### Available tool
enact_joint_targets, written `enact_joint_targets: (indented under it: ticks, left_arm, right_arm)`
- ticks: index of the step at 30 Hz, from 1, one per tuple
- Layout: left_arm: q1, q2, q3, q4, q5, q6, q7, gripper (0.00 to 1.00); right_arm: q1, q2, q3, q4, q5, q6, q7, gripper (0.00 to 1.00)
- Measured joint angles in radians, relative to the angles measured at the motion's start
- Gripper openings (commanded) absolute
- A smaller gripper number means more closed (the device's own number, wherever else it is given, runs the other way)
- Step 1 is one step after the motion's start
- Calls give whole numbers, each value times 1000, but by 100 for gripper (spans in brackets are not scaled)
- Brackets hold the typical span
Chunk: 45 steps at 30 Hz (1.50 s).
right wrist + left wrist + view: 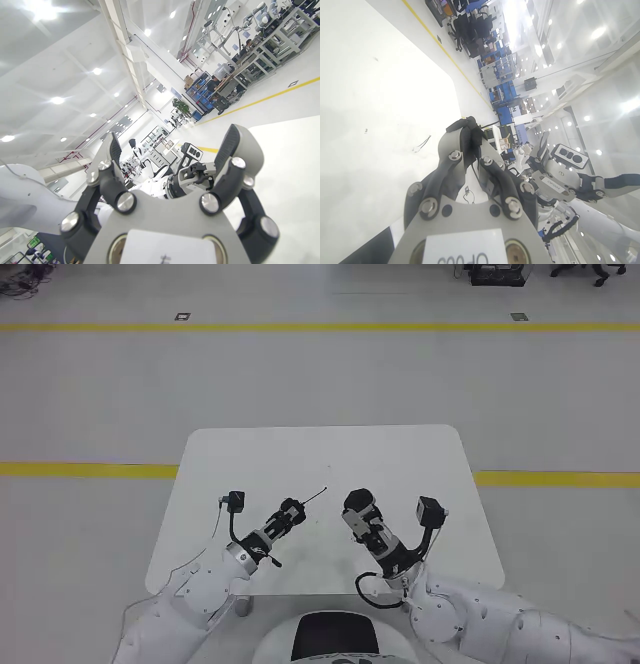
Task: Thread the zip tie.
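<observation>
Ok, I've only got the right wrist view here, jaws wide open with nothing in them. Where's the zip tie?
Observer: The left gripper has its jaws shut on the zip tie.
Operator: Which way does it stick out?
Observer: Seen from above, a thin end pokes out past those jaws, slanting away from the robot and toward your side.
Operator: Is it touching my gripper?
Observer: No. In the top view the right gripper sits apart from that end, with bare table showing between them.
</observation>
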Motion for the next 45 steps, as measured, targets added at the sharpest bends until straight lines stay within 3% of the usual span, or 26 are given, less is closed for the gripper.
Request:
enact_joint_targets:
  ticks: [4, 9, 15, 22, 28, 36, 45]
  left_arm:
    - [0, 0, 0, 0, 0, 0, 0, 0]
    - [0, 0, 0, 0, 0, 0, 0, 0]
    - [0, 0, 0, 0, 0, 0, 0, 0]
    - [0, 0, 0, 0, 0, 0, 0, 0]
    - [0, 0, 0, 0, 0, 0, 0, 0]
    - [0, 0, 0, 0, 0, 0, 0, 0]
    - [0, 0, 0, 0, 0, 0, 0, 0]
  right_arm:
    - [-7, -2, 12, 1, 7, 3, 10, 100]
    - [-27, 3, 89, 6, 27, 0, 45, 100]
    - [-70, 54, 197, -34, 39, 0, 126, 100]
    - [-149, 119, 327, -112, 177, 0, 266, 100]
    - [-225, 143, 443, -155, 283, 0, 409, 100]
    - [-333, 130, 580, -176, 352, 0, 566, 100]
    - [-433, 80, 719, -185, 416, 0, 744, 100]
